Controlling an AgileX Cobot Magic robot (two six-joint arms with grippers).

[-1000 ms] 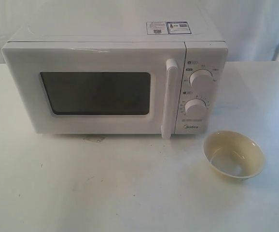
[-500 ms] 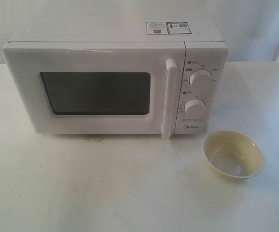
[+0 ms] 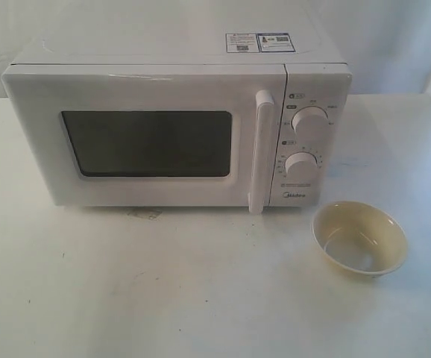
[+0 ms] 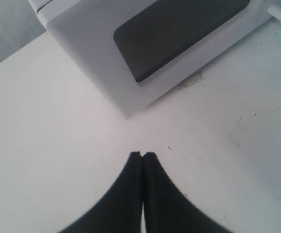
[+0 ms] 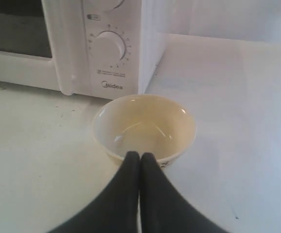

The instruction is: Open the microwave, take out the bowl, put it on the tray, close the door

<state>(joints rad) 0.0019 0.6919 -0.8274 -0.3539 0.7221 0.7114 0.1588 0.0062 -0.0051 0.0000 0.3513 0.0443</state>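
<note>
right gripper (image 5: 140, 154): my two fingers are pressed flat together with nothing between them. the tips hang well above the table, away from the bowl (image 5: 144, 127).
left gripper (image 4: 142, 154): also closed tight and empty, over bare table (image 4: 58, 145), facing the window-side front corner of the microwave (image 4: 106, 68) and apart from it.
bowl: upright and empty on the table, in front of the control panel and a little to its right, near the microwave but not touching it.
door (image 3: 145, 138): shut flush, with the handle (image 3: 262, 153) upright between the window and the knobs (image 3: 310, 121).
tray: none shows in any view.
step in hand: as i judge it, the bowl is out and the door is closed, so only setting the bowl on a tray could remain.
doing it well: i would spread my right fingers first, then bring one down inside the rim and one outside. closed tips would only shove the bowl.
risk: the bowl looks light and the table smooth, so it may skid. i would pinch firmly and lift straight up.
</note>
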